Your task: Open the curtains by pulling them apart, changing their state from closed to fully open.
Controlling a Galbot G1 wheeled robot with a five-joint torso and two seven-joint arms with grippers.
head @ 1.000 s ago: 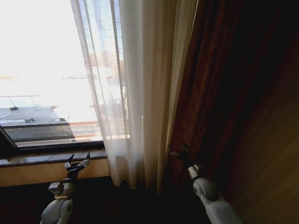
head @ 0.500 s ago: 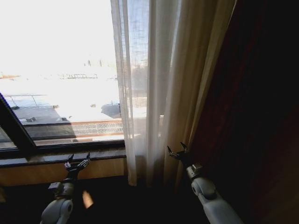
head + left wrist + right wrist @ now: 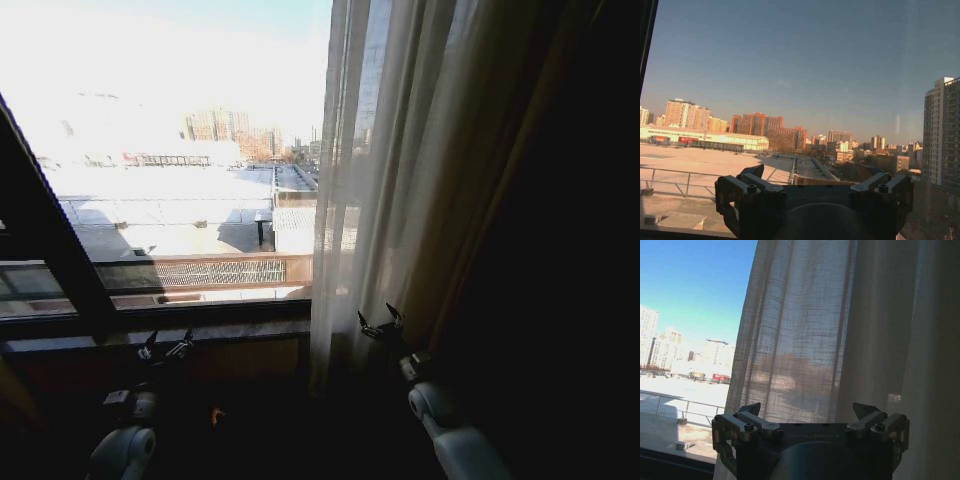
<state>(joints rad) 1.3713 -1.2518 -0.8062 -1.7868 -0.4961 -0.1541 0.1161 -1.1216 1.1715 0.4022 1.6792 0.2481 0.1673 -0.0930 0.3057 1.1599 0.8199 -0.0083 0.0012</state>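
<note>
The curtains (image 3: pixel 400 180), sheer cream pleated fabric, hang right of the middle in the head view, and bare window glass lies to their left. My right gripper (image 3: pixel 381 324) is open and empty, low down just before the fabric's bottom part. In the right wrist view the right gripper (image 3: pixel 810 415) faces the curtains (image 3: pixel 830 325) with its jaws apart and nothing between them. My left gripper (image 3: pixel 166 346) stands open in front of the window sill, apart from the fabric. The left wrist view has the left gripper (image 3: pixel 812 182) open against the glass and the city beyond.
A dark heavy drape (image 3: pixel 570 250) takes up the right side beside the sheer fabric. A dark window post (image 3: pixel 60 250) slants at the left, above the sill (image 3: pixel 200 330). The wall under the sill is in shadow.
The whole head picture has shifted right, so the camera has turned left: curtains and window post sit farther right. Both grippers keep their place in the picture and stay open.
</note>
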